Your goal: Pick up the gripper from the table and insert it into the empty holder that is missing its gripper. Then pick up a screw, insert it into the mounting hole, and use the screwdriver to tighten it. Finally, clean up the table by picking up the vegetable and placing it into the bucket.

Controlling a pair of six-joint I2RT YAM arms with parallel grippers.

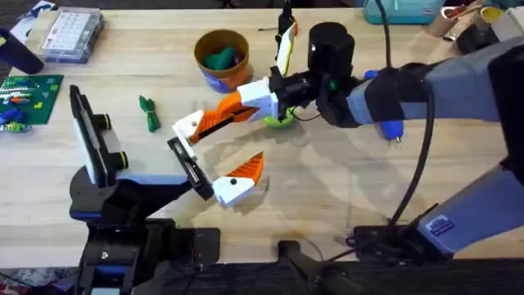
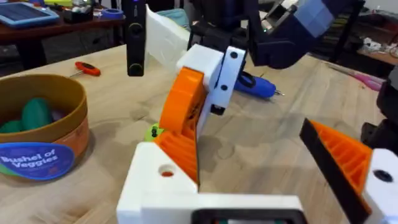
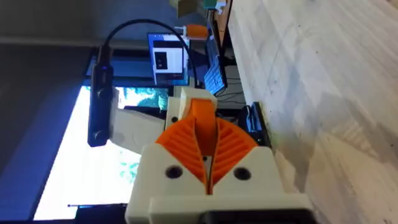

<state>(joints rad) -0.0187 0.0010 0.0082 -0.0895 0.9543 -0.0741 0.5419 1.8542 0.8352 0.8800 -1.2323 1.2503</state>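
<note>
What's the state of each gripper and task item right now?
left gripper: open, holding nothing
right gripper: shut on orange part
bucket: upright, teal-green lumps inside
vegetable: lying on the table, outside the bucket
screwdriver: lying on the table, no gripper on it

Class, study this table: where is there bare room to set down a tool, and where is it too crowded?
Bare table lies near right, between the left gripper and the right arm, and between the clear parts box and the bucket. The middle is crowded: the right gripper holds the loose gripper there, near the vegetable.
</note>
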